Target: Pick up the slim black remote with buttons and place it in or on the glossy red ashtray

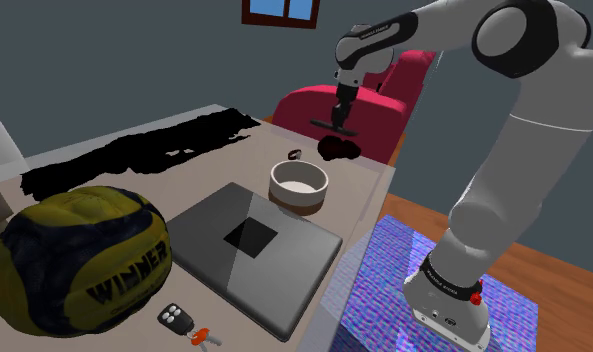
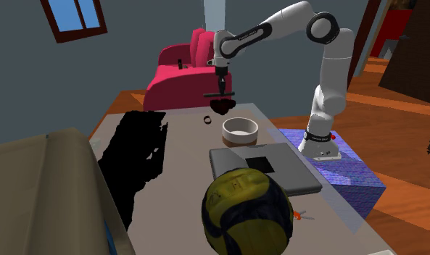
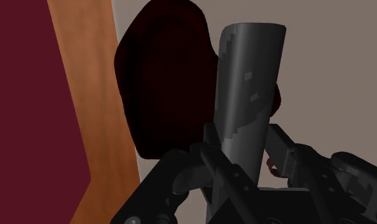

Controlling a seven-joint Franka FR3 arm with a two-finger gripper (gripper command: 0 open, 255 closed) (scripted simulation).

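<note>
Grips the slim dark remote point(image 3: 250, 76) in the black gripper point(image 1: 340, 121), fingers clenched on both of its sides. Holds it level and crosswise in the air, just above the dark red ashtray point(image 1: 339, 150). On the same table as the ashtray: a white bowl point(image 1: 298, 186) near it, a grey laptop point(image 1: 252, 250) past the bowl, a yellow-and-blue volleyball point(image 1: 79, 258) well apart from it.
</note>
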